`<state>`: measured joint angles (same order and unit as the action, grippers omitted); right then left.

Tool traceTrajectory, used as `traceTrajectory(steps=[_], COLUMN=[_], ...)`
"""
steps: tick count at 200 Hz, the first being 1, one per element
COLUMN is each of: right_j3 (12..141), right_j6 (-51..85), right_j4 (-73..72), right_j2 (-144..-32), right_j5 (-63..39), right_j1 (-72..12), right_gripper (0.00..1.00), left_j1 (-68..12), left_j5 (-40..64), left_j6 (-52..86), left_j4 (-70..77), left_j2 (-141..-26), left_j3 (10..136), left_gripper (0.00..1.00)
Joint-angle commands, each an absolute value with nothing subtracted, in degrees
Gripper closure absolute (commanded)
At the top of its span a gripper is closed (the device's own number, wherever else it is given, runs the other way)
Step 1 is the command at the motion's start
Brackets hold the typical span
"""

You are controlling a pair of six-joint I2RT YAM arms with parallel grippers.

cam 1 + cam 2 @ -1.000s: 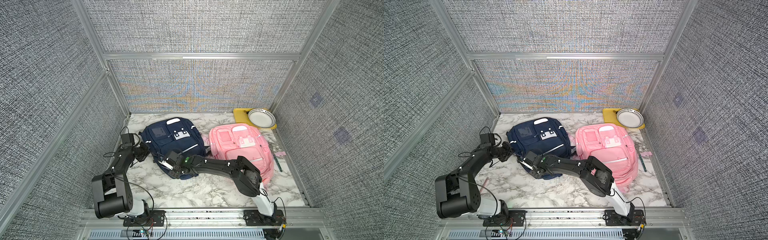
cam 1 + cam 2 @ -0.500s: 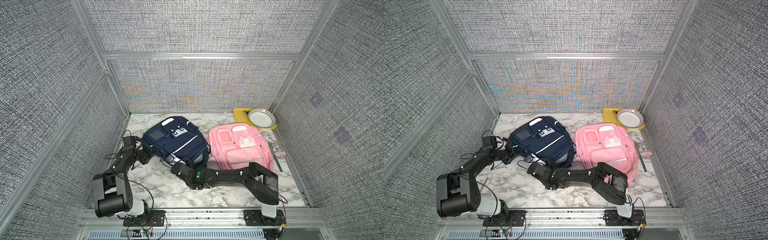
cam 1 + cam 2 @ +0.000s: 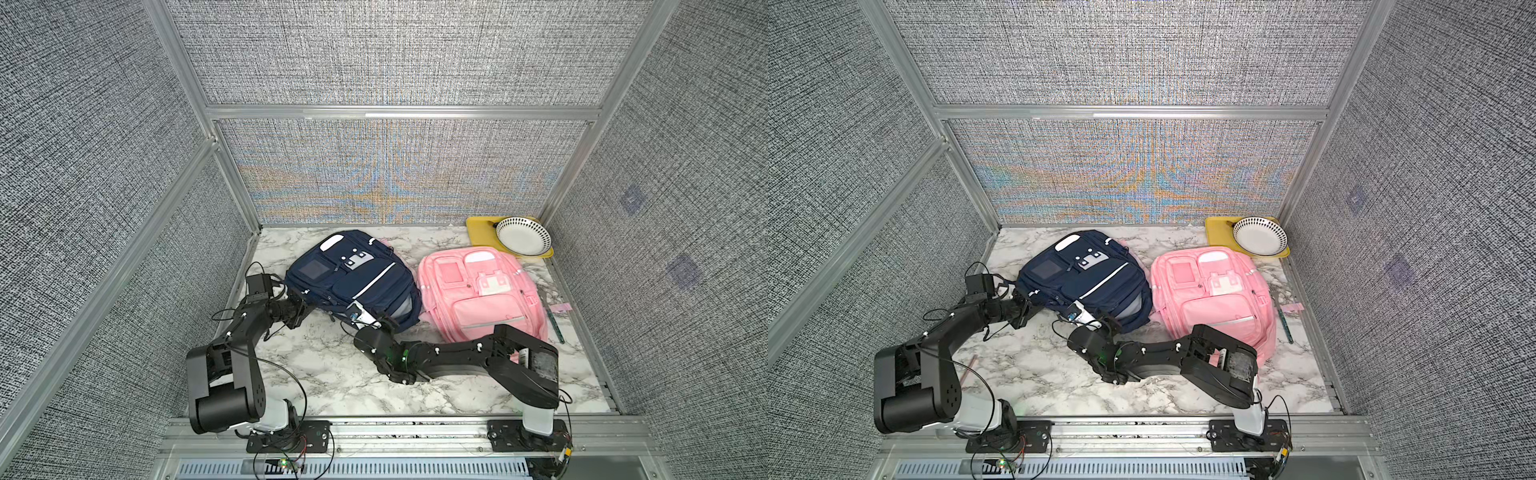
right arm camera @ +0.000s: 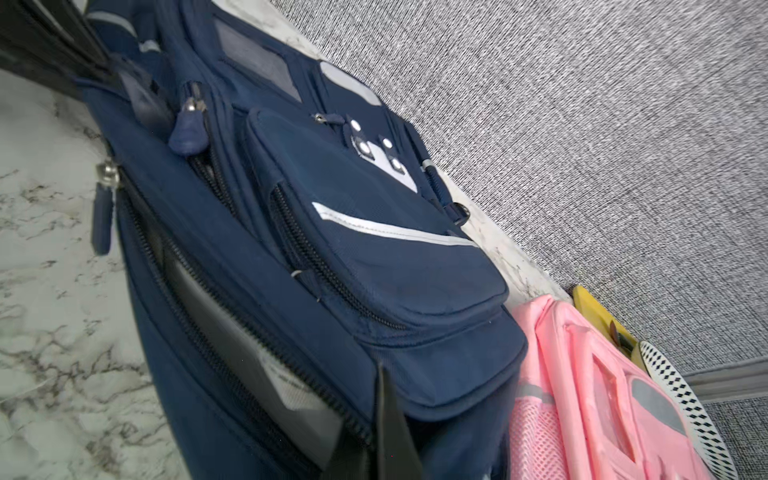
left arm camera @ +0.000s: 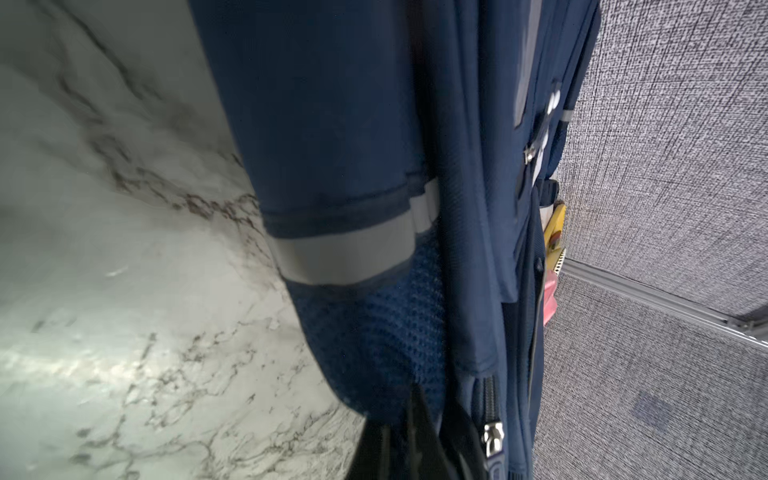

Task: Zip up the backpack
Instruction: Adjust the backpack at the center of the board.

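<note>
The right gripper lies low over the marble tabletop, clenched at the near corner of the navy backpack. Its fingers sit right on the main compartment's zipper line, and what they pinch is hidden. Well to its left, the left gripper is also clenched, gripping the backpack's side edge next to the mesh side pocket.

Just beyond the right gripper's fingers the main compartment gapes, its two rows of teeth apart. Grey lining and a white label show inside. To the right of that gripper and a little farther lies a pink backpack, just beside the navy one. Far beyond it, in the back right corner, a yellow tray holds a white bowl with a black-dotted rim. A small dark item lies next to the bowl, and I cannot tell what it is.

The navy backpack lies flat, front up and slanted, between the two grippers. A metal slider with a navy pull hangs at the far end of the open zipper. The front pocket is zipped shut and crossed by a white stripe, with a riveted grey patch beyond it.
</note>
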<state>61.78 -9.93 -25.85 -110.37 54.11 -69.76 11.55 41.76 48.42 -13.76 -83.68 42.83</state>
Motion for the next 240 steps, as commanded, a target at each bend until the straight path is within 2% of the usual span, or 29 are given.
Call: traceTrajectory(steps=[1,18,25,38,65,74,104,128,142,151,167,198,218,231,240], right_j3=[61.61,65.1,66.54,69.28,69.35,66.62,57.71,58.85,60.94,62.05,62.49,63.71,69.27,76.91,83.14], right_j6=[-12.8,-9.69,-8.53,-4.5,3.73,4.49,1.55,9.01,13.72,14.92,14.37,11.7,13.02,13.35,13.1], right_j4=[-40.44,-32.66,-28.49,-19.23,-8.19,-9.77,-23.65,-19.95,-15.16,-13.1,-12.3,-10.77,-6.29,-0.32,4.77], right_j2=[-111.54,-112.63,-112.69,-112.23,-109.35,-108.18,-107.57,-108.38,-107.54,-106.26,-101.98,-94.27,-95.73,-100.88,-104.98], right_j5=[64.9,61.22,58.87,55.03,48.72,49.95,63.89,66.86,65.25,63.66,57.33,38.65,18.69,2.48,-4.44], right_j1=[-68.93,-68.91,-69.01,-68.86,-69.05,-69.48,-71.88,-71.98,-72.12,-72.46,-72.95,-70.02,-62.22,-57.0,-55.13], right_gripper=[1.0,1.0,0.92,0.85,0.79,0.79,0.79,0.78,0.67,0.65,0.56,0.52,0.51,0.53,0.56], left_j1=[11.95,11.95,11.95,11.95,11.95,11.95,11.91,11.95,11.95,11.95,11.95,11.87,11.87,11.87,11.78], left_j5=[39.27,39.22,38.88,38.45,38.36,38.56,40.18,40.04,40.04,40.06,39.68,40.08,39.76,39.69,39.85], left_j6=[48.95,48.83,48.43,47.71,48.21,48.95,51.62,52.66,52.84,52.62,51.65,50.41,49.69,49.31,49.13], left_j4=[-10.65,-10.84,-11.4,-12.46,-11.88,-10.94,-7.59,-6.59,-6.33,-6.51,-7.67,-8.77,-9.73,-10.27,-10.52], left_j2=[-83.94,-83.29,-82.88,-82.31,-82.09,-82.32,-82.75,-82.11,-81.54,-81.32,-80.87,-80.32,-79.87,-79.71,-79.67], left_j3=[42.65,42.32,42.32,42.52,42.3,42.03,40.9,40.28,39.92,39.94,40.22,40.84,40.97,41.0,40.97], left_gripper=[1.0,1.0,1.0,1.0,1.0,1.0,1.0,1.0,1.0,1.0,1.0,1.0,1.0,1.0,1.0])
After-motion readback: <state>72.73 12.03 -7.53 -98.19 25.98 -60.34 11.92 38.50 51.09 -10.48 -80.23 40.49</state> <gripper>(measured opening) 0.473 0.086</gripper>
